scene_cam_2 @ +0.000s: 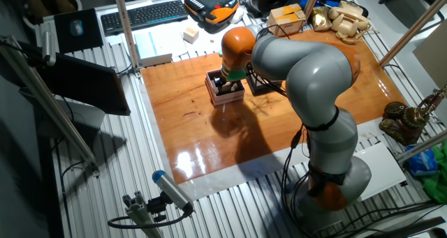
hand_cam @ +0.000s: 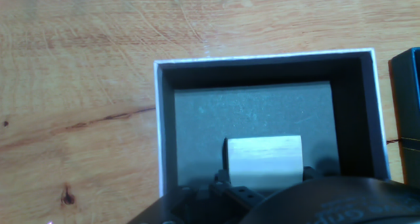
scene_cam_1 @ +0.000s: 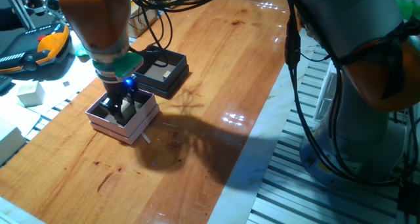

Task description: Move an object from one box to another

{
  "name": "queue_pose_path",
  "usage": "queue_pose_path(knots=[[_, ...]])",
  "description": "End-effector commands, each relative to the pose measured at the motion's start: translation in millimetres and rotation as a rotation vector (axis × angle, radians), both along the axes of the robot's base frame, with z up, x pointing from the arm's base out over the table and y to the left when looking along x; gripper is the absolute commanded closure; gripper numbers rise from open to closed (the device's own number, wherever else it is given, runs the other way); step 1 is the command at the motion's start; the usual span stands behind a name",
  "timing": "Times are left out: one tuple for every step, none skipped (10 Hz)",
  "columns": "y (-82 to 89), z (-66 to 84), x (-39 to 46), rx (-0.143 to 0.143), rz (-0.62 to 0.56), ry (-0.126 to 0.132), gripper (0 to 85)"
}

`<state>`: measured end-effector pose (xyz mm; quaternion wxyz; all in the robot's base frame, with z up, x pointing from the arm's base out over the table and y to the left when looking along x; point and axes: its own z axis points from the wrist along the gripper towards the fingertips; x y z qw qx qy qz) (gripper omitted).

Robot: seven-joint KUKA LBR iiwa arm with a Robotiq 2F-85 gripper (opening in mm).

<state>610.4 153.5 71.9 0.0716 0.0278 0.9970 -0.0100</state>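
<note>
The arm bends over from its base beside the worktop (scene_cam_1: 216, 73), its orange wrist pointing straight down, so that the claw (scene_cam_1: 122, 110) reaches into the pale pink box (scene_cam_1: 141, 123). A small blue light glows just above the fingers. In the hand view a pale wooden block (hand_cam: 264, 160), rectangular with smooth flat faces, sits between the fingertips on the box's dull grey, felt-like floor. The claw appears closed on the block's sides, though the fingertips themselves are mostly hidden at the frame's lower edge. The pink box is square and shallow with thin white-edged walls and a dark inside. Just beyond the claw, touching or nearly touching the pink box, stands the black box (scene_cam_1: 165, 69), also square and shallow, with a grey inner floor. The worktop is glossy varnished wood with visible grain. No writing is readable.
</note>
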Motion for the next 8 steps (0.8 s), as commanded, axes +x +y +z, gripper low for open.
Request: queue_pose_path(knots=[[0.8, 0.7, 0.2, 0.001, -0.003, -0.004, 34.0], [1.7, 1.3, 0.2, 0.0, -0.008, -0.008, 17.0], [2.0, 1.4, 0.0, -0.001, -0.011, -0.013, 17.0], [2.1, 1.4, -0.1, -0.003, -0.011, -0.016, 17.0], [2.3, 1.6, -0.3, -0.006, -0.01, -0.018, 17.0], [2.4, 3.3, -0.6, -0.007, -0.013, -0.019, 0.0], [2.8, 9.6, -1.0, -0.009, -0.019, -0.02, 0.0], [3.2, 20.4, -2.1, -0.008, -0.03, -0.012, 0.0]])
